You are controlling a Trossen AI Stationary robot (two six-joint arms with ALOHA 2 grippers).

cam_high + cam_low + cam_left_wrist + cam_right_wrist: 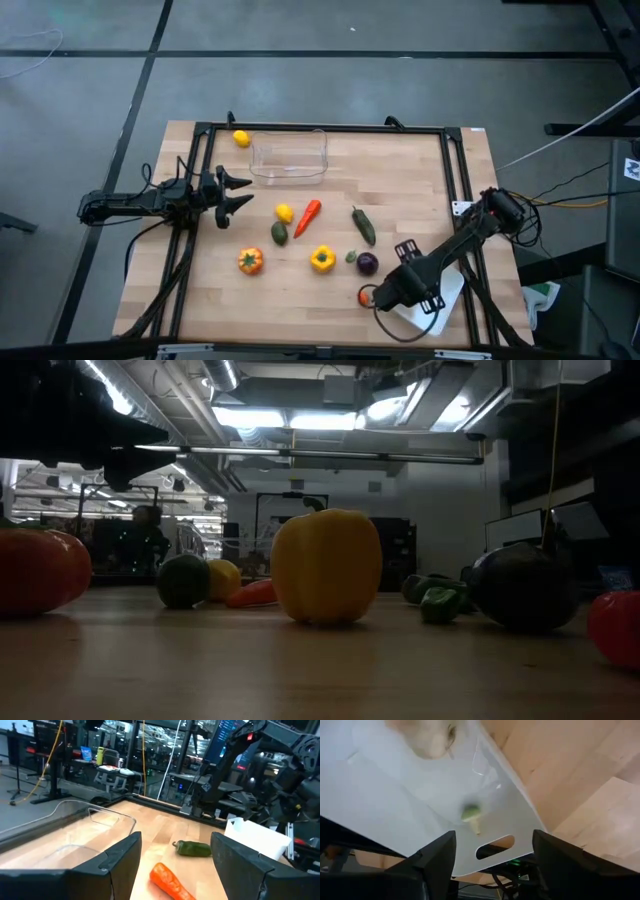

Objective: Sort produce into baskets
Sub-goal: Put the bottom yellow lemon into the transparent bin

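Observation:
My left gripper [243,194] is open and empty, level above the table's left side, just near of the clear tub [289,157]. The red carrot-like piece [170,881] and a green piece [192,848] lie ahead of its fingers. My right gripper [380,297] is open above the white tray [445,295] at the near right. A white garlic [430,740] and a small green-topped piece [470,815] show on the tray. A lemon [241,138] lies outside the tub's left end. The yellow pepper [322,259], orange tomato [250,261] and purple ball [368,263] rest on the table.
A second lemon [285,212], a dark green piece [279,232] and a small green piece [351,257] lie mid-table. A red-orange piece [365,296] sits beside the tray, close to my right gripper. A black frame [320,127] rims the table.

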